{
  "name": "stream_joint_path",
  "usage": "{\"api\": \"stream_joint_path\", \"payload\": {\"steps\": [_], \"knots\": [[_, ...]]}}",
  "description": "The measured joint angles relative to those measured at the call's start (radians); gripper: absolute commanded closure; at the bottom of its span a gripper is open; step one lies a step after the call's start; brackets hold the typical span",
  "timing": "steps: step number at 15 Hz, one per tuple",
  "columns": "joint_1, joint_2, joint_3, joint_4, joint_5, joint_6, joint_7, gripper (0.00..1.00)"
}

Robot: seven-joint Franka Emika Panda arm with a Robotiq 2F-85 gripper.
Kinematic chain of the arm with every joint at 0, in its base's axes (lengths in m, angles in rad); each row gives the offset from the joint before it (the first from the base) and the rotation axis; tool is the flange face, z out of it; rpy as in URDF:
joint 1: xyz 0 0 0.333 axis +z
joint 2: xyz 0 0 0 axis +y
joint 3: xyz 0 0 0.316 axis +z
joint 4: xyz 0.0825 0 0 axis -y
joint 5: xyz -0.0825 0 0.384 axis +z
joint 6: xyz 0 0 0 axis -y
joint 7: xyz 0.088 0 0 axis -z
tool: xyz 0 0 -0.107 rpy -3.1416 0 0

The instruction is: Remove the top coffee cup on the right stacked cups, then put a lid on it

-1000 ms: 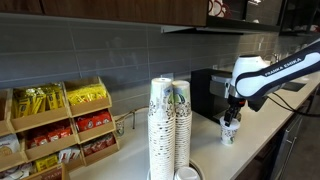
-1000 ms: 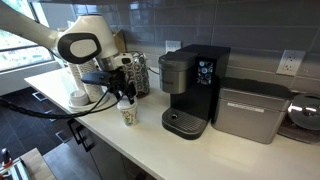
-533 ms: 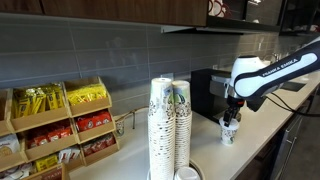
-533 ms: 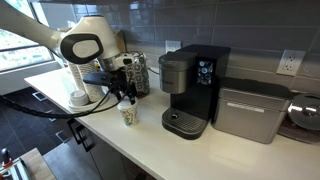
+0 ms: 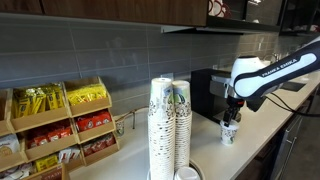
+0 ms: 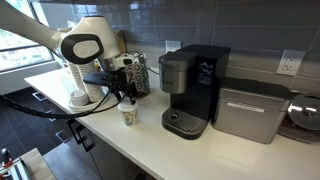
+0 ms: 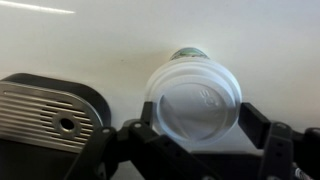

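Heads up on where you are: the cup (image 5: 229, 131) stands upright on the counter (image 6: 150, 140), just in front of the coffee machine (image 6: 190, 90) and well apart from the two tall stacks, including the one with the green emblem (image 5: 180, 112). In the wrist view the lid (image 7: 193, 97) sits over the cup's mouth, and only a sliver of cup (image 7: 188, 53) peeks out past its far edge. I can't tell from here whether it's snapped down all round or just resting there.

The gripper (image 7: 195, 120) is right above it, with one finger on each side of the lid's rim. They're spread about as wide as the lid, but I honestly can't tell if they're pinching the rim or have a hair of clearance. The exterior views are too small to settle it.

On handling, my guess is that an empty paper cup weighs next to nothing and will tip or skate on that smooth counter at the slightest sideways nudge. The walls are thin and will crush if squeezed. The lid looks like thin, slick plastic that flexes, so hold it across the rim, not on the dome. If it needs seating, press straight down and evenly. Any sideways drag when you leave probably takes the cup along.
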Motion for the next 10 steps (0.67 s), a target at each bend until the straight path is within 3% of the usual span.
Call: {"api": "stream_joint_path", "payload": {"steps": [1,3,10], "knots": [[0.0,0.0,0.0,0.0,0.0,0.0,0.0,0.02],[0.0,0.0,-0.001,0.002,0.0,0.0,0.0,0.0],[0.0,-0.013,0.001,0.016,-0.002,0.0,0.0,0.0]]}}
